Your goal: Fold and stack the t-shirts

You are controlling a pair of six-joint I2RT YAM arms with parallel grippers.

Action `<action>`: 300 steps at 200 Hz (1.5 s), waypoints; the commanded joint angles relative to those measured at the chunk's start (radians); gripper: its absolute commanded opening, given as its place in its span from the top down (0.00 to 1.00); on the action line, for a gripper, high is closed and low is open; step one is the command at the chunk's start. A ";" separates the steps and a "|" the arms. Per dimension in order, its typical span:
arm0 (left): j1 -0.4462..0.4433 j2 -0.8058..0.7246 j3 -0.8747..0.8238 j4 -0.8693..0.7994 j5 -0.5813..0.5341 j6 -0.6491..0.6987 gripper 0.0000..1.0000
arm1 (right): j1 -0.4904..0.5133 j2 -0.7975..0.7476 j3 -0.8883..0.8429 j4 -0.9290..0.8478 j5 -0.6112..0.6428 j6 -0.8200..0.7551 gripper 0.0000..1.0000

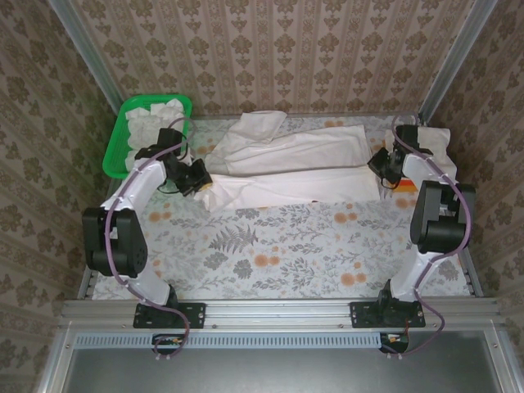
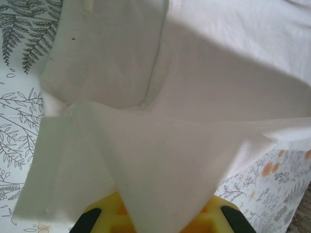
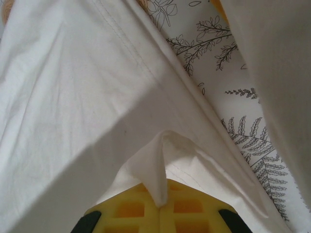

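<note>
Across the worktop (image 1: 270,254), far half: one off-white t-shirt (image 1: 286,182), long axis 9 to 3 o'clock. We find the left hand (image 1: 199,178) pinching its 9 o'clock end, the right hand (image 1: 381,166) its 3 o'clock end.

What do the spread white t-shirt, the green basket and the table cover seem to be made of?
White t-shirt: soft matte cloth, probably cotton knit; it drapes, creases, shows stitched seams. Green basket: seemingly moulded plastic, glossy, thin rigid rim. Table cover: floral-printed sheet; cloth or vinyl, cannot tell.
</note>
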 commanded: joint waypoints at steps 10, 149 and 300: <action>0.017 0.004 0.006 -0.010 -0.017 0.025 1.00 | 0.001 0.039 0.048 -0.010 0.020 -0.006 1.00; 0.039 0.107 0.103 -0.014 -0.015 0.056 1.00 | 0.001 0.156 0.156 -0.024 0.026 -0.005 1.00; -0.111 0.123 0.172 0.171 -0.085 -0.031 0.00 | 0.167 -0.077 -0.025 0.111 0.067 -0.197 0.23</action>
